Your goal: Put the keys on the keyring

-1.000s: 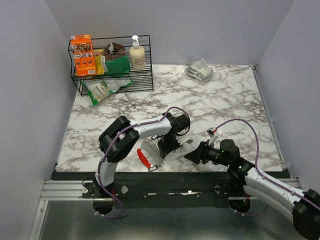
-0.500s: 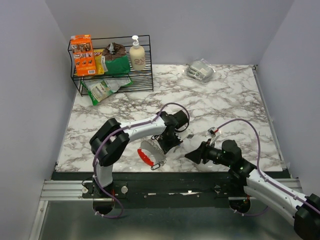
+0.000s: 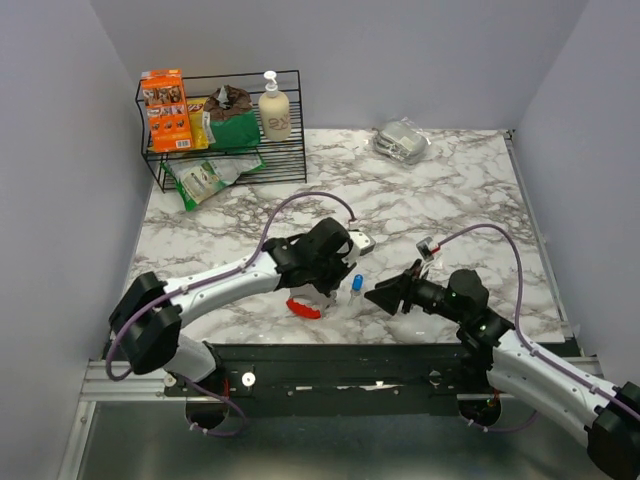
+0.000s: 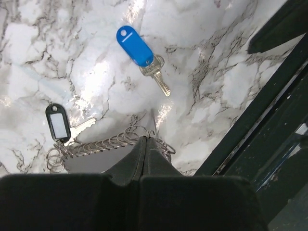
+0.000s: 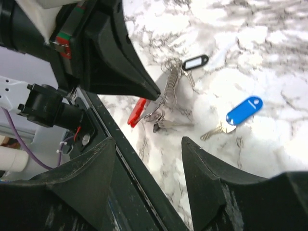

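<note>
The left tool (image 4: 147,140) was pinched shut on a ring of the keyring (image 4: 103,143) at the counter's (image 4: 48,48) near edge. The blue key (image 4: 135,45) lay loose between it and the right tool (image 5: 147,142), whose jaws stood apart, holding nothing.

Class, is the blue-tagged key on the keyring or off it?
Off: the blue-tagged key lies alone, apart from the keyring.
</note>
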`<state>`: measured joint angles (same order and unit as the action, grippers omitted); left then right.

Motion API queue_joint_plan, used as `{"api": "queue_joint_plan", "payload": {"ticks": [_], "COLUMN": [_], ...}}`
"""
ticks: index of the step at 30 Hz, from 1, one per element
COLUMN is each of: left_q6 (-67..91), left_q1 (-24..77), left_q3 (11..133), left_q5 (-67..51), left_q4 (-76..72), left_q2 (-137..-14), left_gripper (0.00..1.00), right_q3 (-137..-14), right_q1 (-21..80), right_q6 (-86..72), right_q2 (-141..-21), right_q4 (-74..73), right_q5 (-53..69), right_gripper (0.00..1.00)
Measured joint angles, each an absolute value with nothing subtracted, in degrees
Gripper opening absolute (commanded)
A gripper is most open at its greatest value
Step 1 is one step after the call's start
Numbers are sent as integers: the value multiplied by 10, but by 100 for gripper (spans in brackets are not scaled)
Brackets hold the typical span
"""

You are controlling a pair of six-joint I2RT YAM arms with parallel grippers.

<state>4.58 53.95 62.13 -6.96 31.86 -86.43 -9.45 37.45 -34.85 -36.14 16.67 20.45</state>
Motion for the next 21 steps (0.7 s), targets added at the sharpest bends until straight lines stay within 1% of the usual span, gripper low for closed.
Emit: {"api": "queue_joint_plan", "payload": {"ticks": [6,12,17,21], "left_q6": [91,121,131,138], "left_q1": [538,537,537,537], "left_q3": [527,469,451,435], "left_q5": [-68,-91,-107,-123], "left_q4": [208,125,89,65], "left_q2": [-743,-664,-635,-630], "left_gripper": [0,0,0,0], "right_q3": [-107,-113,-121,-123], "right_q1": [374,374,374,374], "right_q6": [-340,-340,-347,-346], "right_q2": [-452,-549,-579,-585], "right_q4": [267,402,489,529], "right_q5": [242,314,349,357], "right_gripper": [66,66,66,66]}}
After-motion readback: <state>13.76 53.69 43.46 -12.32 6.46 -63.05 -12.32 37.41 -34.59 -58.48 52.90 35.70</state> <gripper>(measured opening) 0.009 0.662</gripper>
